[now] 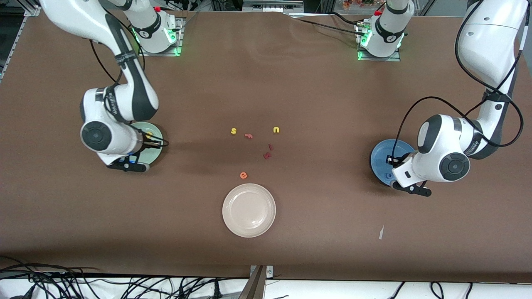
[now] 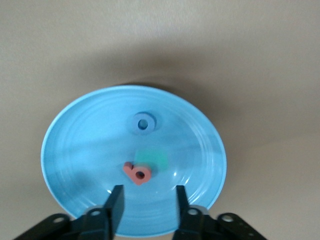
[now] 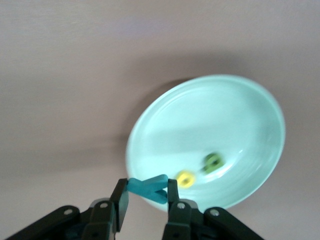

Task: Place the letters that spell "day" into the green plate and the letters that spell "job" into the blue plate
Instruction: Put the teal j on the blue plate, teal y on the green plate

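The blue plate (image 2: 85, 145) holds the blue "o" (image 2: 144, 123), the pink-red "b" (image 2: 137, 173) and, touching the "b", a blurred teal patch that is the "j" (image 2: 152, 157). My left gripper (image 2: 148, 200) hangs over that plate (image 1: 380, 155), open, with nothing between its fingers. At the right arm's end, the green plate (image 3: 215, 115) holds the yellow "d" (image 3: 186, 178) and the dark green "a" (image 3: 212, 162). My right gripper (image 3: 146, 192) is over the plate's rim (image 1: 154, 154), shut on the teal "y" (image 3: 148, 188).
Loose letters lie mid-table: yellow "s" (image 1: 233, 131), yellow "u" (image 1: 276, 130), a pink letter (image 1: 248, 136), two dark red letters (image 1: 268, 151), orange "e" (image 1: 243, 175). A beige-white plate (image 1: 249, 209) sits nearer the front camera. A white scrap (image 1: 381, 232) lies toward the left arm's end.
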You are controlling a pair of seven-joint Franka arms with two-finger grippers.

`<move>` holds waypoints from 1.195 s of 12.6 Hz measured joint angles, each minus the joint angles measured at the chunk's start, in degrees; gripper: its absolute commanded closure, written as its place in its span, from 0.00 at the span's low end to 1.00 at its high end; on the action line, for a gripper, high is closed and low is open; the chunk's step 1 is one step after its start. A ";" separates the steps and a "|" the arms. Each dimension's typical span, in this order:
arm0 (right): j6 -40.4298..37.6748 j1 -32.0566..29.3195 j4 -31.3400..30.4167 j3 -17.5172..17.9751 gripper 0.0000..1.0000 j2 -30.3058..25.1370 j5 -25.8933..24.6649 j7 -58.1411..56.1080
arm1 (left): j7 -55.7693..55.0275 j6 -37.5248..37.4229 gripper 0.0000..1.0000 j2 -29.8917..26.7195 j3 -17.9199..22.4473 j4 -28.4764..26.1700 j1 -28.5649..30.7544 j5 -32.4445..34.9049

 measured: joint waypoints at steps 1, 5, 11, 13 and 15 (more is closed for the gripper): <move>1.75 -0.96 -0.58 -0.31 0.78 0.82 0.00 -2.25 | 0.58 -0.49 0.00 -0.03 0.00 0.05 0.36 0.00; 7.94 -1.81 -3.83 -0.29 0.00 2.57 0.01 -4.54 | 1.39 -0.75 0.00 -0.93 -0.01 0.64 2.11 0.00; 1.26 -1.49 -0.44 0.27 0.00 0.30 0.01 -4.67 | 1.49 -1.83 0.00 -3.28 -0.38 0.66 2.18 0.00; -5.95 -1.21 4.70 0.51 0.00 -0.56 0.04 -4.84 | 1.47 -1.93 0.00 -3.90 -0.38 0.68 2.18 0.00; -13.87 -0.99 11.16 0.97 0.00 -1.07 0.18 -4.87 | 1.46 -2.25 0.00 -4.92 -0.38 0.71 2.18 0.00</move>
